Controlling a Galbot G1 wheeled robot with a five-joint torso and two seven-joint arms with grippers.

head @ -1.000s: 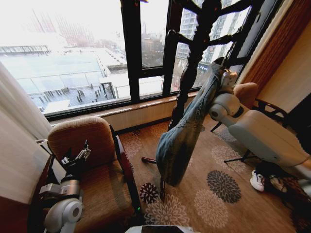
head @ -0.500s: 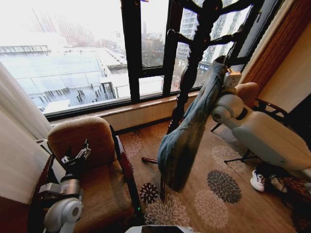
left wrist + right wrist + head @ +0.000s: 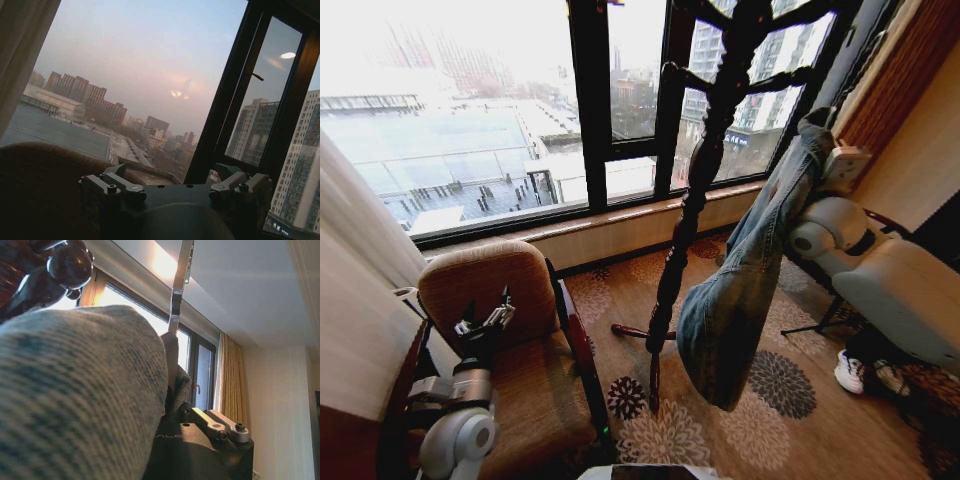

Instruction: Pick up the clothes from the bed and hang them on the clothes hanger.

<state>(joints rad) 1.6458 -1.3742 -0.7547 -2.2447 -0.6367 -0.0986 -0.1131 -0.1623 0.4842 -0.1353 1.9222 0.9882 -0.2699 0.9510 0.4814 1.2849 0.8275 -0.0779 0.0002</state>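
The denim jacket (image 3: 750, 270) hangs in the air in a long fold, bunched at its top where the right gripper (image 3: 817, 128) is clamped on the cloth, raised beside the dark wooden coat stand (image 3: 705, 180). In the right wrist view the denim (image 3: 80, 390) swells over the fingers and a thin metal strip rises past it toward the ceiling. The risk, as I judge it, is that the heavy hanging folds drag the cloth loose, or the hem snags on the stand's pole or its side arms. The armchair (image 3: 510, 330) stands near the stand's foot, and the left gripper (image 3: 485, 322) is parked above its seat, fingers spread and empty.
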